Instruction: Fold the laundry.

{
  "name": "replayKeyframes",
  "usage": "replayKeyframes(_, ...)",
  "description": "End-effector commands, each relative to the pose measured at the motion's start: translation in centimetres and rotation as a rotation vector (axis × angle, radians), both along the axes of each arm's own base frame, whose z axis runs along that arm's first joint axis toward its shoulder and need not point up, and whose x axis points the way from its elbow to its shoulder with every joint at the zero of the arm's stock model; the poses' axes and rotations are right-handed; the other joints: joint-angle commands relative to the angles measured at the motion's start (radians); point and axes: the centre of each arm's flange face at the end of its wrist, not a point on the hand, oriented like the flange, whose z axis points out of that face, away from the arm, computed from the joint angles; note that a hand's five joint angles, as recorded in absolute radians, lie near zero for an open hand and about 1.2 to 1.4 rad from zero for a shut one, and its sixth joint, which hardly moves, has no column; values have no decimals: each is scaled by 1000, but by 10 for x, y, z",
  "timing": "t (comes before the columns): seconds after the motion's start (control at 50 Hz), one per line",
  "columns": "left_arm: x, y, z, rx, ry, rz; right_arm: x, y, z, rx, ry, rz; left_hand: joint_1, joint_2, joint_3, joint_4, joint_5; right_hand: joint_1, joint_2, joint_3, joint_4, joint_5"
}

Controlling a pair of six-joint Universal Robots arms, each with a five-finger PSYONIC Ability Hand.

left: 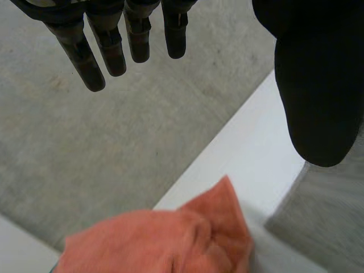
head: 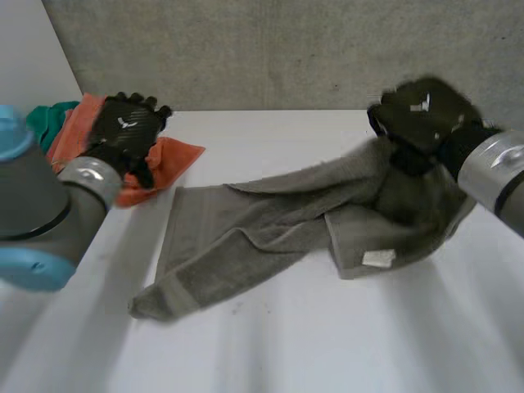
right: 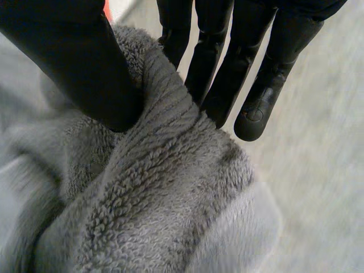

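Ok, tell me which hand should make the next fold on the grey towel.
Right. The right hand pinches the grey towel at its raised end between thumb and fingers; the left hand is open above the orange cloth, off the towel.

We log the grey towel [right: 148, 193] as thick terry cloth: a looped, nubbly pile, matt all over, with a flatter woven band near one end. The small white label [head: 378, 259] on it looks smooth; cloth or paper, we cannot tell. The orange cloth [left: 165, 242] has a finer, softer nap and is also matt. The green cloth [head: 47, 121] is fabric, its weave not legible.

- Table [head: 327, 344]: white, smooth, slight sheen.
- Grey ground [head: 286, 49] beyond it: concrete-like, mottled, rough, dull.
- Left hand [head: 124, 131] and right hand [head: 422, 110]: black, matt, plastic or rubber by the look.
- Left arm [head: 33, 205]: grey satin shell, light-blue cap with a soft gloss.
- Right arm [head: 491, 176]: brushed, metallic-looking wrist.
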Motion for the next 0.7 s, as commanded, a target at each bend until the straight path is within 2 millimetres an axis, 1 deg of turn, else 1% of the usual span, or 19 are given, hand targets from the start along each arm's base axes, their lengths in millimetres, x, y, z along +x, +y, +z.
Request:
replayKeyframes(0.02, -24, -35, -46, 69, 0, -99, -1, 56, 69, -163, -137, 142, -41, -32, -42, -34, -34, 370, 218, 210, 206, 253)
replayKeyframes(0.04, -27, -40, -59, 96, -7, -115, -1, 61, 74, -168, -157, 153, -44, -35, -45, -37, -37, 370, 218, 210, 206, 253)
replayKeyframes(0.08, -30, -44, -71, 120, -12, -130, -2, 69, 83, -173, -193, 176, -44, -35, -45, -37, -37, 370, 218, 210, 206, 253)
replayKeyframes(0.1, -33, -46, -81, 138, -16, -145, -4, 76, 90, -179, -221, 199, -44, -35, -45, -37, -37, 370, 218, 210, 206, 253)
replayKeyframes(0.14, -36, -47, -90, 158, -21, -160, -5, 82, 96, -184, -244, 220, -44, -35, -45, -37, -37, 370, 218, 210, 206, 253)
replayKeyframes(0.18, -42, -46, -100, 175, -24, -186, -6, 92, 103, -187, -270, 256, -39, -29, -39, -31, -31, 370, 218, 210, 206, 253)
replayKeyframes(0.22, -45, -46, -104, 176, -23, -195, -7, 99, 108, -187, -283, 279, -21, -12, -21, -14, -13, 370, 218, 210, 206, 253)
replayKeyframes(0.24, -47, -47, -105, 174, -23, -198, -8, 102, 110, -184, -294, 296, -12, -3, -12, -5, -4, 370, 218, 210, 206, 253)
replayKeyframes(0.32, -55, -47, -111, 194, 5, -221, -11, 100, 110, -153, -324, 300, 102, 111, 102, 109, 110, 370, 218, 210, 206, 253)
replayKeyframes(0.34, -61, -44, -111, 211, 31, -245, -11, 100, 111, -155, -327, 299, 166, 176, 166, 174, 174, 370, 218, 210, 206, 253)
replayKeyframes(0.38, -66, -40, -112, 232, 60, -280, -12, 100, 113, -162, -331, 295, 220, 229, 219, 227, 227, 370, 218, 210, 206, 253)
replayKeyframes(0.42, -76, -30, -112, 280, 108, -367, -16, 94, 115, -168, -331, 272, 264, 273, 264, 271, 271, 370, 218, 210, 206, 253)
replayKeyframes(0.48, -85, -18, -112, 339, 146, -465, -25, 83, 115, -177, -325, 223, 229, 238, 229, 236, 237, 370, 218, 210, 206, 253)
replayKeyframes(0.56, -88, -14, -112, 365, 165, -511, -29, 75, 113, -170, -319, 206, 97, 106, 97, 104, 105, 370, 218, 210, 206, 253)
replayKeyframes(0.64, -95, -12, -108, 364, 182, -524, -27, 77, 116, -178, -320, 216, -3, 6, -3, 4, 5, 370, 218, 210, 206, 253)
replayKeyframes(0.7, -101, -8, -109, 383, 199, -546, -27, 78, 120, -185, -325, 220, -12, -3, -12, -5, -4, 370, 218, 210, 206, 253)
